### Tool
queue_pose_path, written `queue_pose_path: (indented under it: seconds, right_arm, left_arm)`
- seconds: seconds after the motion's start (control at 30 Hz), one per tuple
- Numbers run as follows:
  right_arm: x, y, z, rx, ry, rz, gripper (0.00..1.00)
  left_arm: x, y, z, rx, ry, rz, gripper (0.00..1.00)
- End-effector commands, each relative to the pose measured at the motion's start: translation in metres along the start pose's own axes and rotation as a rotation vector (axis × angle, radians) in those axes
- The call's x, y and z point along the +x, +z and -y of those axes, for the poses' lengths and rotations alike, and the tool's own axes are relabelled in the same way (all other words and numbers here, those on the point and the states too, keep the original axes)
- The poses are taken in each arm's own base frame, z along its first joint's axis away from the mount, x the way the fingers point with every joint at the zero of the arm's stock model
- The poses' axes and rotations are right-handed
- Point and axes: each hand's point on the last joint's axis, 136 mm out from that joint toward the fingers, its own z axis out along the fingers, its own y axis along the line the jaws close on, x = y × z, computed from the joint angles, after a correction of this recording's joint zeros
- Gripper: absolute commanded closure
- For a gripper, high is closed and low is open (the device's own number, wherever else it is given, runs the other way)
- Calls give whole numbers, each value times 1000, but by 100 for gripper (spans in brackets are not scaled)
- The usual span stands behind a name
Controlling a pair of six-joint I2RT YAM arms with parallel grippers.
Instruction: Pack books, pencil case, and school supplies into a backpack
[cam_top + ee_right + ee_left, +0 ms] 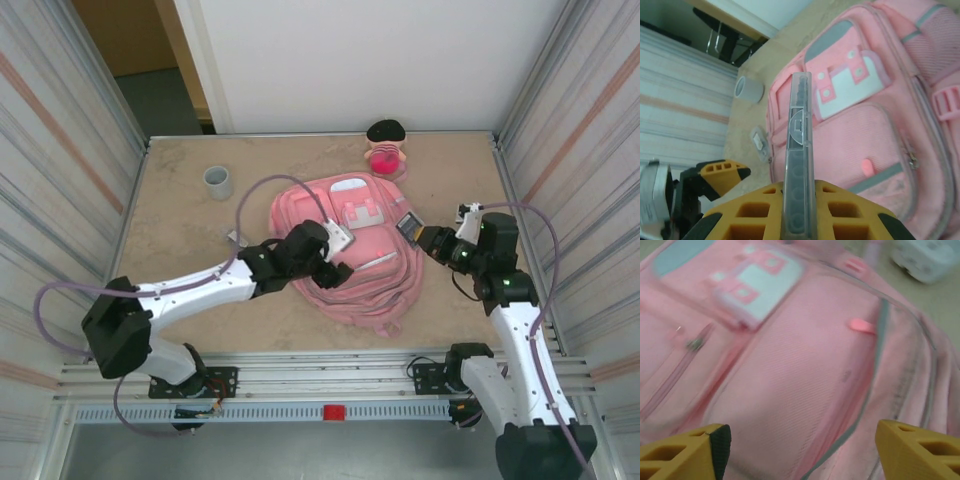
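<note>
Right wrist, clear case [798,150] edge-on, pointing toward backpack [865,135]

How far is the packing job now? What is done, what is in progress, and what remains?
Done: nothing visibly packed; the backpack lies flat and looks closed. In hand: the right end effector grips a clear flat case; the left end effector hovers open over the backpack. Left: opening it and putting items in.
</note>
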Motion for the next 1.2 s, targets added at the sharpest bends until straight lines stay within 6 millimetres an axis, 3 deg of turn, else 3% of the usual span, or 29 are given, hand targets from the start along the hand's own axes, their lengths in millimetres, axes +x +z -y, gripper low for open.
queue_pose_path:
  seconds: [0.0,0.27,0.33,0.47,0.53,0.73,0.97,1.17]
  right_arm:
    - [11,-5,-5,-47,16,-70,88]
    - [8,-4,6,-1,30,-47,88]
    - [9,-4,8,4,35,-51,88]
    - [10,-6,11,22,35,-44,89]
    - [10,-9,12,32,32,-35,89]
    - [10,-21,23,98,46,18,89]
    - [13,-43,54,273,90,140,88]
    - [33,-30,52,188,171,81,88]
  left_arm:
    - [-10,17,26,82,377,50,27]
    - [-5,58,35,103,472,8,18]
    - [-4,67,28,59,465,-3,19]
    - [-3,77,11,-46,447,-20,35]
    - [-7,76,6,-72,430,-12,51]
    - [-33,48,2,-84,347,71,91]
    - [-80,-2,-12,-59,149,229,96]
    - [-114,-37,-46,-10,-76,354,96]
